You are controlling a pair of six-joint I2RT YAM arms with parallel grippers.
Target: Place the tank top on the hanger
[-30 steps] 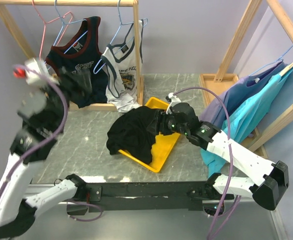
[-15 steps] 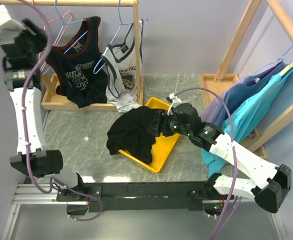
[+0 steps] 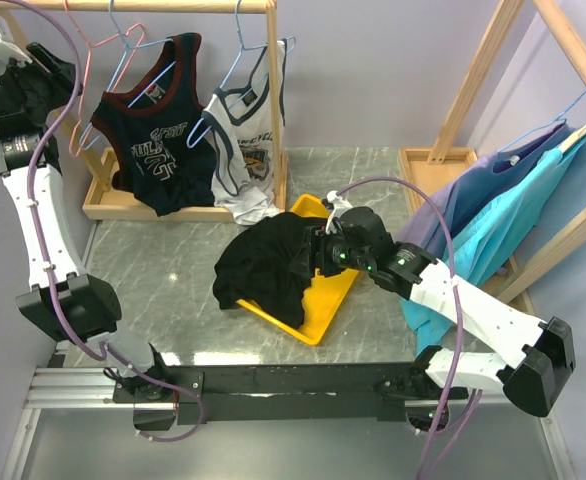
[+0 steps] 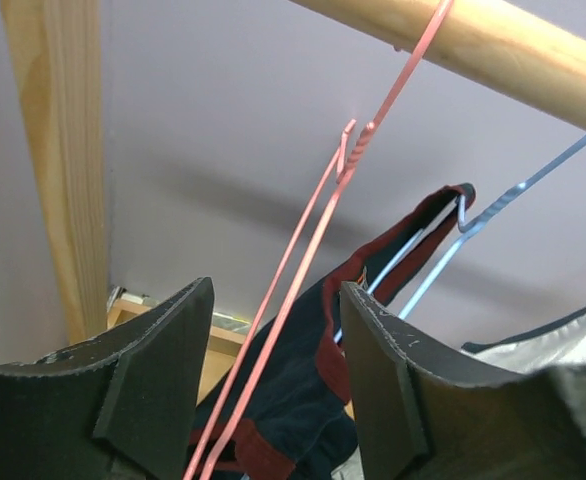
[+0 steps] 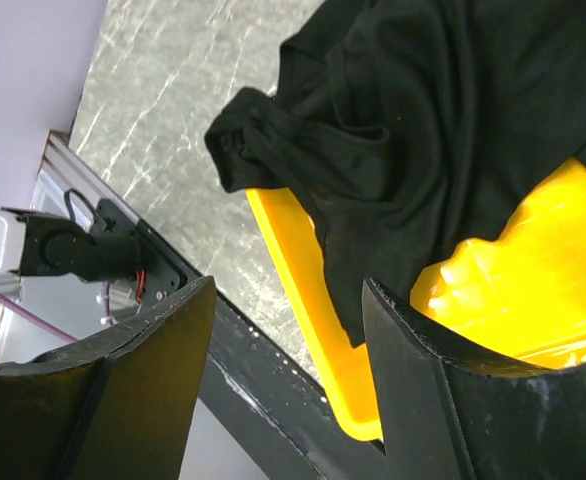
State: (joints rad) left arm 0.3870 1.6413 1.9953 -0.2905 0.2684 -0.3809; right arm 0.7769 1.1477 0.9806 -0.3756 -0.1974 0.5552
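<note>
Left claw (image 4: 275, 300) near hanger (image 4: 318, 235), jersey (image 4: 303, 400) behind

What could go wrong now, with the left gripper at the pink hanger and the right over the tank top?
1. The hanger passes through the open left gripper, with the navy jersey and a blue hanger close by; pulling it off may snag them.
2. The tank top lies bunched over the rim of the yellow tray below the open right gripper; a pinch may catch several layers.
</note>
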